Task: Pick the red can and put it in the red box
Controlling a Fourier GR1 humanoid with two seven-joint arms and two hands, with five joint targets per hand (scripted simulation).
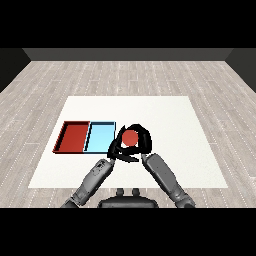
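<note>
The red can (130,137) shows its round top just right of the light blue tray (100,137). My right hand (144,141) is curled round the can, its fingers arching over the far side. Whether the can rests on the table or is lifted I cannot tell. My left hand (116,150) lies close against the can's near left side with fingers stretched out toward the right, holding nothing. The red tray (74,136) lies left of the blue tray and has nothing in it.
The two trays sit side by side on the left half of the white table (175,125). Grey wooden floor surrounds the table. Both forearms come in from the lower corners and meet near the table's front middle.
</note>
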